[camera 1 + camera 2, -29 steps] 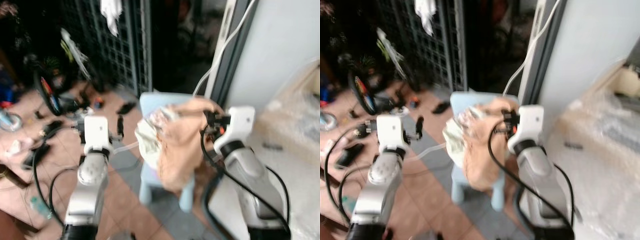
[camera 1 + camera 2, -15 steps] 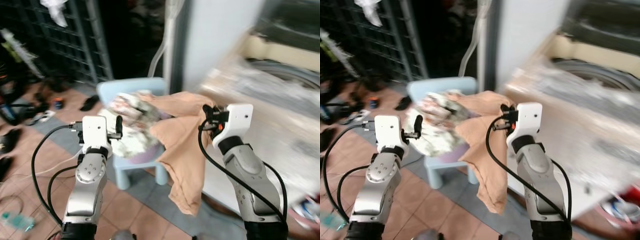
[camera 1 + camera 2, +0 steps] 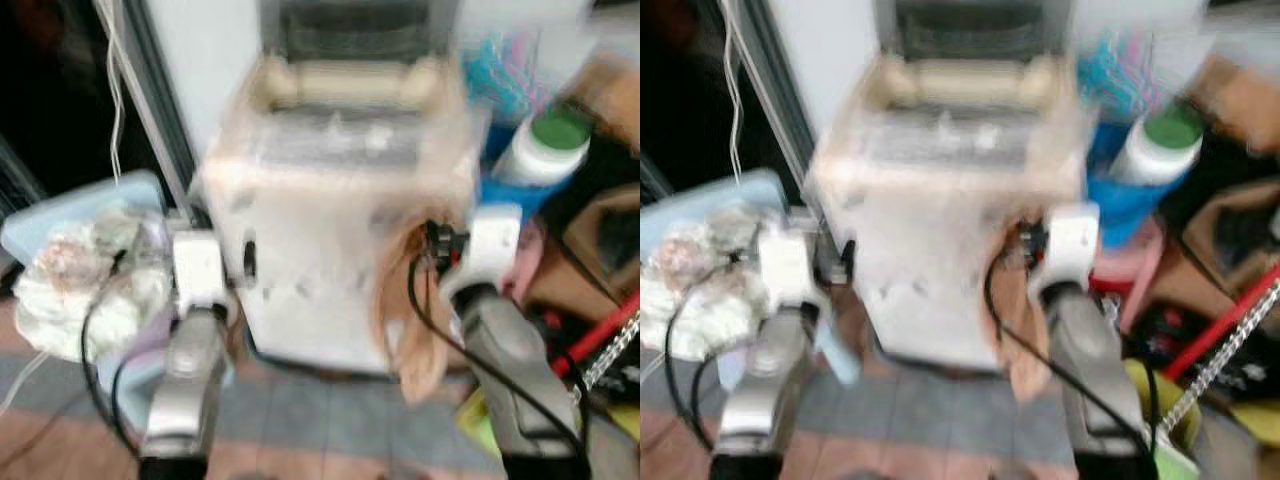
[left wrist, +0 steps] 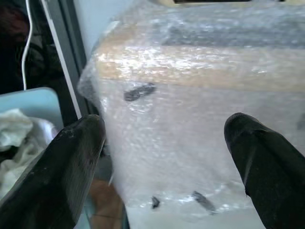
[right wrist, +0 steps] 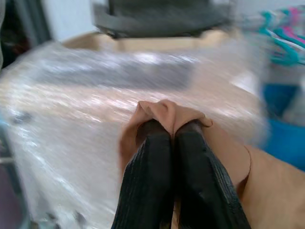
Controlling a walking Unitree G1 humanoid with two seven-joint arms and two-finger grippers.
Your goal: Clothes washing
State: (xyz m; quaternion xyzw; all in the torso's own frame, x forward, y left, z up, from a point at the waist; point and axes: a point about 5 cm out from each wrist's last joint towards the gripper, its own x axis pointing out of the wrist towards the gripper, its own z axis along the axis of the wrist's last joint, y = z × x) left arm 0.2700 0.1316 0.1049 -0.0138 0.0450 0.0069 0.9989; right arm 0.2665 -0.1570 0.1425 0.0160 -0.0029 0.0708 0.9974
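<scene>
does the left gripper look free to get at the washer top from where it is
Probably yes: the left gripper is open and empty, facing the plastic-wrapped washer with nothing between. It sits low against the front, though, so it would need to rise.

— What do the arms look like?
— Silver segments with white wrist blocks, at lower left and lower right; looping black cables.
— The grippers?
— Left gripper (image 4: 167, 143) and right gripper (image 5: 174, 136): long matte-black fingers.

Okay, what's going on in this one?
The robot faces a washing machine wrapped in bubble wrap. Its right tool is shut on a peach-coloured garment that hangs down in front of the machine. The left tool is open and holds nothing. More laundry sits on a light blue chair to the left.
</scene>
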